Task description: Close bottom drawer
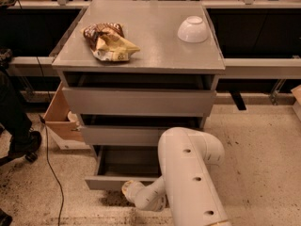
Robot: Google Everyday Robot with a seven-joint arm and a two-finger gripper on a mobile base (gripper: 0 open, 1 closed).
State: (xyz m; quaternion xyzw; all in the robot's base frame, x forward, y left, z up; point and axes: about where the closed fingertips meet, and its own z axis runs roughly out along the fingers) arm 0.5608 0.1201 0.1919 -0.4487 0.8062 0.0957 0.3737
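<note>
Camera view: the bottom drawer (110, 182) stands pulled out past the front edge of the counter (155, 46), its box open beneath the middle drawer (122, 135). The white arm (188, 173) has its elbow raised below the counter's front right corner, with the forearm reaching low and left. The gripper (129, 189) sits just at the drawer's front panel, near its middle. Whether it is released or clenched cannot be told.

Single camera, looks from high, facing the cabinet (141, 102) front, tilted steeply down, close in. My arm (188, 173) fills lower frame; gripper (128, 188) low at bottom drawer (117, 181) front.
</note>
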